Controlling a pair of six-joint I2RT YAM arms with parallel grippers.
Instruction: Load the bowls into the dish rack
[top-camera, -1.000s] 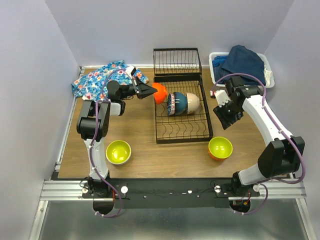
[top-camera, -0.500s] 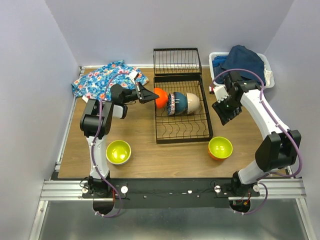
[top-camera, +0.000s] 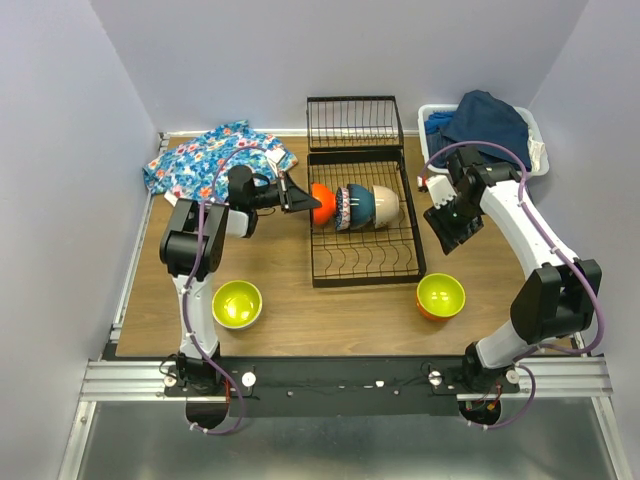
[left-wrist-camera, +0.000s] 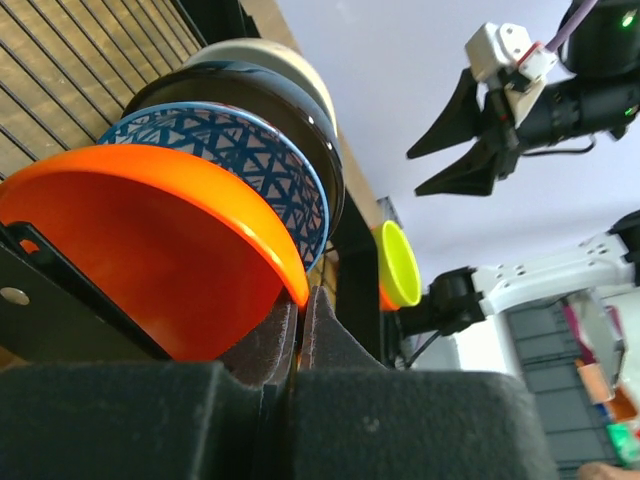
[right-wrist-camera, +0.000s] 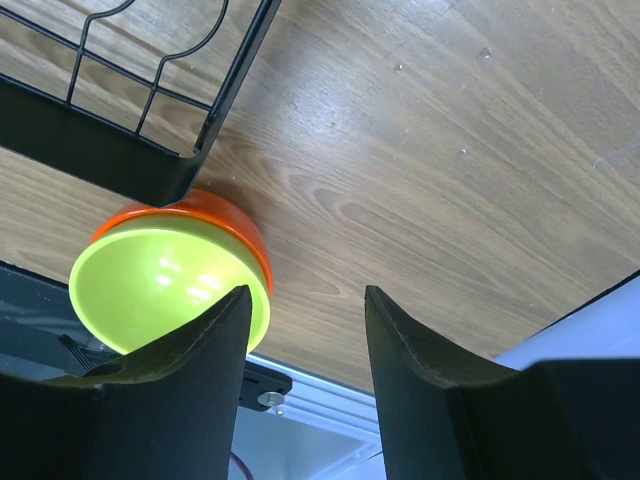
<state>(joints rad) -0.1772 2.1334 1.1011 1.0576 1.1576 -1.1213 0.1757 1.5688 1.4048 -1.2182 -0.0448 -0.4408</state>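
Top external, centre of frame: left gripper (top-camera: 312, 203) pinched tight on the rim of the red-orange bowl (top-camera: 323, 197), on edge at the left side of the dish rack (top-camera: 368, 262), beside the blue-white patterned bowl (top-camera: 341, 208), dark blue bowl (top-camera: 360, 205) and beige bowl (top-camera: 387, 206). Right of frame: right gripper (top-camera: 448, 232) about half spread, holding nothing. Lower right, orange bowl with lime inside (top-camera: 441, 296); lower left, yellow-green bowl (top-camera: 237, 304).

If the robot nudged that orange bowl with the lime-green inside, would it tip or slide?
Probably slide: the bowl sits upright and low on the smooth wooden table. Its glossy highlights suggest a hard, slippery surface, so it likely keeps its shape but may slip from a loose grip.
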